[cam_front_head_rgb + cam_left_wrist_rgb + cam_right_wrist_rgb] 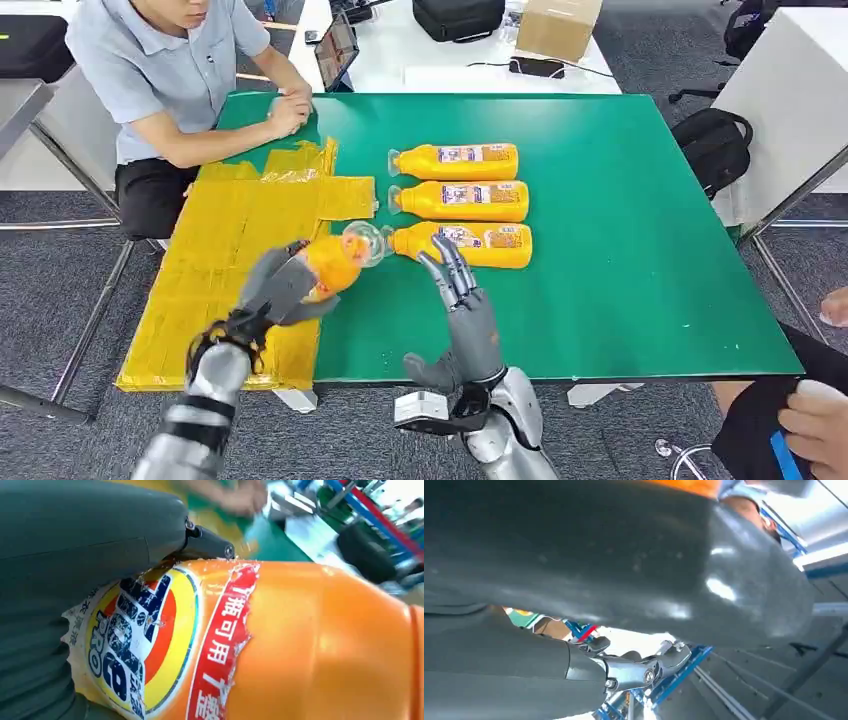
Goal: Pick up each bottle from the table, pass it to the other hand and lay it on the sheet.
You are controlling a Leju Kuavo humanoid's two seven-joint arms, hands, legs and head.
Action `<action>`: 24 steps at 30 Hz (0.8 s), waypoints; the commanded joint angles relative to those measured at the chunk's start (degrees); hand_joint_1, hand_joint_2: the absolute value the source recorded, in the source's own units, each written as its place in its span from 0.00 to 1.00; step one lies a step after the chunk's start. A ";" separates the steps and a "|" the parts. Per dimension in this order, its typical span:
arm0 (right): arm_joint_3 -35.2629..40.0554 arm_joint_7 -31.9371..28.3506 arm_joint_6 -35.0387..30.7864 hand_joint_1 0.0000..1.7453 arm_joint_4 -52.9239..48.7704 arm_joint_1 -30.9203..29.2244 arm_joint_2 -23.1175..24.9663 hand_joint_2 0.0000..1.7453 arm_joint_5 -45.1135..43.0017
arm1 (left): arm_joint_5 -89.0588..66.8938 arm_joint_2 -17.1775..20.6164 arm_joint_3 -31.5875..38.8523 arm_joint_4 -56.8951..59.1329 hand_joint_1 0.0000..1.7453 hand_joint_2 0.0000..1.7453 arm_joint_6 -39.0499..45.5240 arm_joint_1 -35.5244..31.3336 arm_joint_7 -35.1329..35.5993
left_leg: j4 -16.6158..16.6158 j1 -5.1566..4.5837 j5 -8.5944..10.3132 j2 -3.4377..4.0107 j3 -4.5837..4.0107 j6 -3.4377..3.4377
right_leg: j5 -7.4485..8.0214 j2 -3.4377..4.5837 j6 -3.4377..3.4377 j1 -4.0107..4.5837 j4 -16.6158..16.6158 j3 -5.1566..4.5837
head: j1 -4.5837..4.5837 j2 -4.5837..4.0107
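A: Where does the job stand?

B: Mid-way through the first bottle, I'd judge. The left robot hand (283,290) grips an orange detergent bottle (333,265), lifted over the line where the yellow sheet (230,270) meets bare green desk (640,250), near the desk's front edge. Its clear cap points toward the right robot hand.

A: And the right one?

B: The right robot hand (462,310) is released, fingers spread and raised, holding nothing, just beside the front bottle (462,245) of the row.

A: So the pass is done?

B: It looks that way to me, since the bottle is held by the left hand alone now. The left wrist view shows its torn label pressed against the palm, a firm hold.

A: What's left?

B: Laying this one down; no bottle rests on the sheet yet. Then three more: the front one, the middle bottle (460,200) and the back bottle (455,161), lying parallel mid-desk, caps toward the sheet.

A: Anyone nearby?

B: A person (165,80) sits at the far left corner, hands resting there.
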 commanded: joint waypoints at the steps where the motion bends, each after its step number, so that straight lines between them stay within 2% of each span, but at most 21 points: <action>1: 6.13 -1.95 -1.23 0.00 0.38 -3.82 -4.14 0.00 -4.68 | -10.05 7.55 -11.69 29.49 1.00 1.00 0.39 -23.03 1.18 | 0.00 0.00 0.04 -0.08 0.02 0.04 | 0.00 -0.13 -0.11 0.02 0.06 0.06 | -0.02 0.00; 3: 6.33 -1.95 -1.44 0.00 0.65 -3.94 -4.08 0.00 -4.79 | -10.07 7.40 -11.84 31.16 1.00 1.00 0.25 -24.62 1.11 | 0.04 0.03 0.05 -0.18 0.01 0.03 | -0.01 -0.24 -0.13 0.06 0.08 0.08 | 0.02 0.00; 7: 6.33 -1.95 -1.44 0.00 0.65 -3.94 -4.08 0.00 -4.79 | -10.07 7.40 -11.84 31.16 1.00 1.00 0.25 -24.62 1.11 | 0.02 0.01 0.00 0.04 0.07 0.02 | 0.01 -0.02 -0.10 0.04 0.08 0.06 | 0.00 0.00; 17: 6.56 -1.95 -1.22 0.00 0.46 -3.95 -4.31 0.00 -5.03 | -10.82 7.37 -12.72 32.25 1.00 1.00 0.24 -24.85 1.28 | 0.03 -0.01 0.01 0.04 0.01 0.05 | 0.01 -0.04 -0.12 0.03 0.10 0.03 | -0.02 0.00; 22: 9.37 -1.95 1.16 0.00 1.60 -5.46 -3.99 0.00 -7.90 | -18.61 5.56 -23.00 49.95 1.00 1.00 -8.82 -36.84 4.23 | 0.11 0.06 0.04 -0.15 -0.13 0.02 | 0.00 -0.20 -0.10 0.08 0.13 -0.04 | 0.00 0.00; 24: 10.17 -1.95 1.85 0.00 2.82 -6.35 -3.63 0.00 -8.52 | -19.18 4.40 -23.78 52.40 1.00 1.00 -12.38 -37.60 6.26 | 0.09 0.04 0.04 -0.12 -0.10 0.01 | 0.01 -0.17 -0.07 0.06 0.11 -0.04 | -0.02 0.00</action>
